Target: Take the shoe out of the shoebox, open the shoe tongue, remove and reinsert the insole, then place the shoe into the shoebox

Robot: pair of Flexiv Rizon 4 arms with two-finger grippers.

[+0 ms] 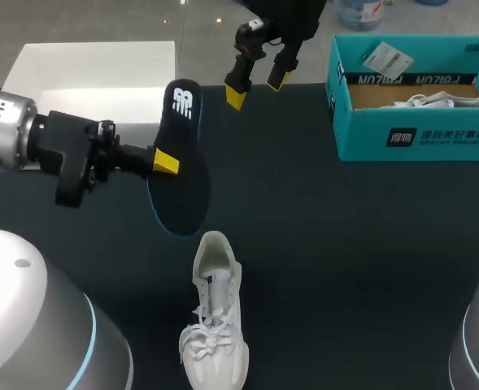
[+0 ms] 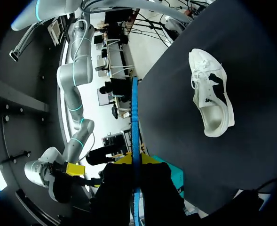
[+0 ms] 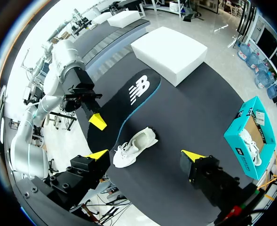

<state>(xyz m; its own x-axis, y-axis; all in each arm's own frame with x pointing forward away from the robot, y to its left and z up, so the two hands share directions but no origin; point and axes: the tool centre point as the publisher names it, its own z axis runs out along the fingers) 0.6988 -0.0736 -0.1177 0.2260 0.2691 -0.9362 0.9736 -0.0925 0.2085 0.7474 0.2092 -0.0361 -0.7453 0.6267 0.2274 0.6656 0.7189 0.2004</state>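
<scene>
Between the fingers of my left gripper (image 1: pixel 167 162) sits the dark insole (image 1: pixel 186 134), clamped on both faces near its middle and held above the bench (image 1: pixel 345 244), its logo end pointing away from me. Near its other end the white shoe (image 1: pixel 215 325) rests on its sole on the bench, heel opening toward the insole and toe toward me. Over the bench's far edge my right gripper (image 1: pixel 257 88) hangs with fingers apart, holding nothing. At the far right stands the open teal shoebox (image 1: pixel 418 134), a second white shoe (image 1: pixel 442 101) inside it.
</scene>
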